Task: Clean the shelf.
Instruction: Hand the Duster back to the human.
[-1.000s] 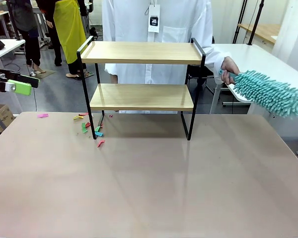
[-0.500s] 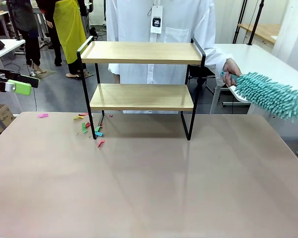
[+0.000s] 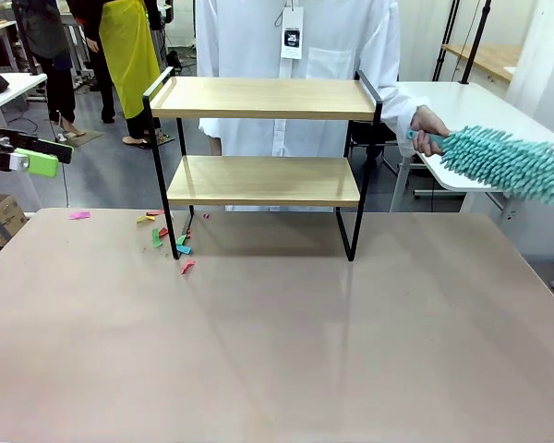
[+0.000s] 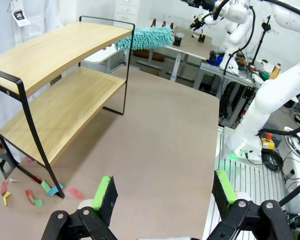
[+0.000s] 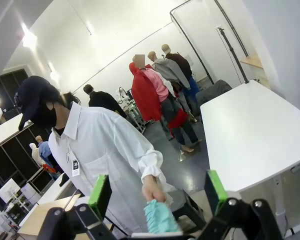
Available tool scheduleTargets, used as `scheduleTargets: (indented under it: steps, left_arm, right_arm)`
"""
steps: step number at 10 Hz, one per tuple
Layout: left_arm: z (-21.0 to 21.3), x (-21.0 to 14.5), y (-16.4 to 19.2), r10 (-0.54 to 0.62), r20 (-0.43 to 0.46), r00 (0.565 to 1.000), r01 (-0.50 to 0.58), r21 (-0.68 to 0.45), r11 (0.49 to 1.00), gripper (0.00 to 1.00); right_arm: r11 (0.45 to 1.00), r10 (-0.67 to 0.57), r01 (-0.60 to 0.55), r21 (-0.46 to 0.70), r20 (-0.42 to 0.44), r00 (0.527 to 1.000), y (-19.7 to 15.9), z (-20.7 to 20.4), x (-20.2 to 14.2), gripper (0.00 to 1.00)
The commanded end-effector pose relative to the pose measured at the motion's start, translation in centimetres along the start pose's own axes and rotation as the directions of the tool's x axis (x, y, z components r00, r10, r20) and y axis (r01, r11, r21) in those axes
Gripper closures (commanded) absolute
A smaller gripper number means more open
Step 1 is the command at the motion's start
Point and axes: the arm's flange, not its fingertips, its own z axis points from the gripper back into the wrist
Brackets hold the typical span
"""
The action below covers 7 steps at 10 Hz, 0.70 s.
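Front view: the person's hand [image 3: 427,123] at the right of the frame is gripping a teal chenille duster [image 3: 512,164], and over the last second the duster head has been lifting and levelling out, sliding partly past the right edge. It is staying well apart from the shelf [image 3: 263,98]. Judgement: no wiping is under way; the duster is possibly being offered toward the robot's right side, so the cleaning proper is yet to begin.

The shelf is standing upright at the upper centre of the frame, on the far part of the bench [image 3: 277,341], directly in front of the person. Both light wood boards are looking bare and clean; the thin black frame and raised side rails are appearing intact. Small coloured paper scraps [image 3: 171,238] are lying on the bench around its left legs.

Left claw [image 4: 164,196] is hanging open, holding nothing, looking down at the bench near the scraps. Right claw [image 5: 158,193] is also open and empty, pointing toward the person's hand and the duster.
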Motion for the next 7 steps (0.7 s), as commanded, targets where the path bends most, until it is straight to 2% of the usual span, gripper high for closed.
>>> scheduleTargets:
  steps: [1,7]
  left_arm:
    - [-0.04,0.32,-0.07,0.001,0.027,1.000,-0.001,-0.008,1.000,0.00]
    - [-0.04,0.32,-0.07,0.001,0.027,1.000,-0.001,-0.008,1.000,0.00]
  right_arm:
    - [1.000,0.017,-0.017,-0.010,-0.001,1.000,0.12,0.32,-0.41,0.00]
    - [1.000,0.017,-0.017,-0.010,-0.001,1.000,0.12,0.32,-0.41,0.00]
